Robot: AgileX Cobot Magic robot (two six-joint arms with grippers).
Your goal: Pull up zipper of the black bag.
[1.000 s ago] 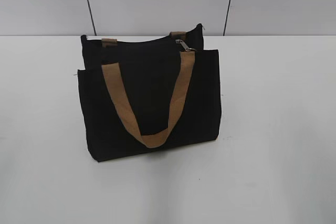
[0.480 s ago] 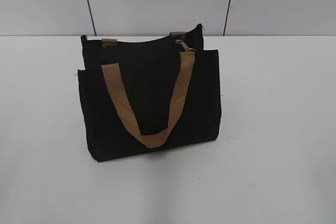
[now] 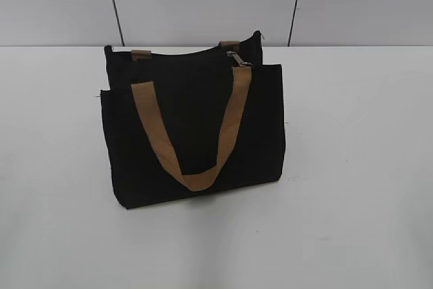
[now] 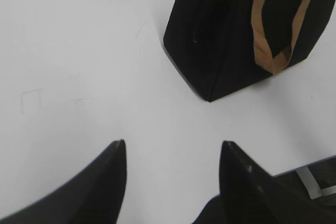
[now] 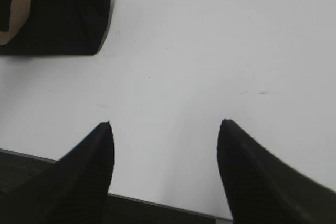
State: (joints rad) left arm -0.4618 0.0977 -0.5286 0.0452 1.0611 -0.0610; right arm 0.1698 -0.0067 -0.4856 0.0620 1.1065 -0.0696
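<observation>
The black bag [image 3: 193, 126] stands upright on the white table, with a tan handle hanging down its front. The silver zipper pull [image 3: 236, 59] sits at the right end of the bag's top edge. Neither arm shows in the exterior view. In the left wrist view my left gripper [image 4: 173, 145] is open and empty above bare table, with the bag [image 4: 220, 40] ahead at upper right. In the right wrist view my right gripper [image 5: 164, 124] is open and empty near the table's front edge, with a corner of the bag [image 5: 63, 14] at upper left.
The white table [image 3: 352, 167] spreads around the bag. A pale wall with dark vertical seams [image 3: 114, 5] stands behind it. The table's front edge [image 5: 157, 203] shows under the right gripper.
</observation>
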